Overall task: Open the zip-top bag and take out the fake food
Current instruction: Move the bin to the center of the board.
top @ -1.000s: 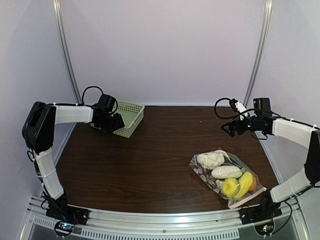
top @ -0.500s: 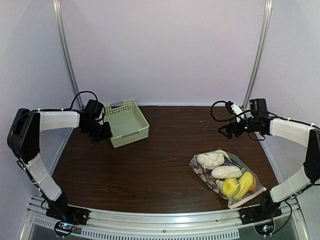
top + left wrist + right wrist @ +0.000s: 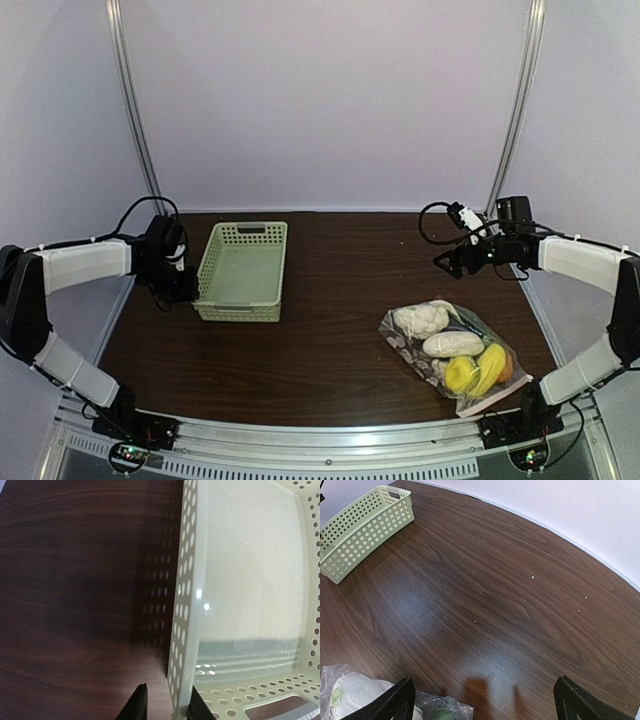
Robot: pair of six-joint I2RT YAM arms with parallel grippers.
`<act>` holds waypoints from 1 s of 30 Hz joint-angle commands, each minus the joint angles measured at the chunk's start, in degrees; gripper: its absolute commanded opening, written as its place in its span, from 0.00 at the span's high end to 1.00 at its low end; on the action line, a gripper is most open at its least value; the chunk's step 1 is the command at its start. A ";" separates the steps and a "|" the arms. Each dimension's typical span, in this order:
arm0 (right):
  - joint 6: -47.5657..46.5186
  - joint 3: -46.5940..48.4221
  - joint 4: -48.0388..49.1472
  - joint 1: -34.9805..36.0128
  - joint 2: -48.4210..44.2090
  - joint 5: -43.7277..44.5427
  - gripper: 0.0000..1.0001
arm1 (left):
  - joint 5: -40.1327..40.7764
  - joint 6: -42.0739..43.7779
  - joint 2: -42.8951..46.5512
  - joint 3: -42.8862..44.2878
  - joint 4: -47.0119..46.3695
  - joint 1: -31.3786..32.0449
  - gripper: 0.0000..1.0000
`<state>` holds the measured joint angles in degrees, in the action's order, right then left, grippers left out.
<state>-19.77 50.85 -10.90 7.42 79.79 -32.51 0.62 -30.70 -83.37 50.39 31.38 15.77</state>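
Note:
The zip-top bag lies flat at the front right of the table, with the fake food inside it: whitish pieces, yellow pieces and an orange one. Its corner shows in the right wrist view, with a whitish piece inside. My right gripper is wide open and empty, above the table behind the bag. My left gripper straddles the left wall of the pale green basket. A small gap shows beside its left finger.
The basket stands flat at the back left and is empty; it also shows in the right wrist view. Metal frame posts rise at both back corners. A rail runs along the front edge.
My left arm swung left and toward the front, and the basket went from lying at an angle to lying straight, turned lengthwise. The right gripper edged slightly left. The bag has not moved.

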 commanded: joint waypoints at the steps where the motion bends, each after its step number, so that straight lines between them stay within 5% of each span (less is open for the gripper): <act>1: -0.45 1.36 -0.46 0.49 0.14 0.78 0.03 | 0.37 2.81 3.25 -2.91 4.25 -1.43 0.74; 13: -0.16 1.79 -0.94 1.50 0.51 0.66 0.03 | -0.11 1.92 10.52 -6.85 6.89 -4.92 0.79; 15: -0.05 1.67 -1.02 1.54 0.27 0.25 0.03 | -0.61 2.79 10.60 -5.38 7.01 -5.63 0.73; 18: -1.53 2.10 -3.12 1.57 -0.36 0.23 0.03 | -2.68 5.11 8.74 -1.11 8.98 -5.66 0.50; 24: -18.12 7.62 -22.82 1.54 -2.92 -2.07 0.07 | -1.69 10.26 10.90 8.50 10.11 -5.58 0.39; 28: -27.55 7.30 -36.31 1.55 -5.91 -2.61 0.08 | -8.96 17.64 14.35 9.54 -3.18 -3.32 0.42; 30: -30.98 5.75 -40.81 1.74 -7.35 -2.98 0.08 | -4.76 18.67 15.29 9.57 -10.13 1.21 0.40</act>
<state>-39.51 57.87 -35.33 8.64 75.66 -33.85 -3.70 -18.48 -70.74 58.70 35.48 11.49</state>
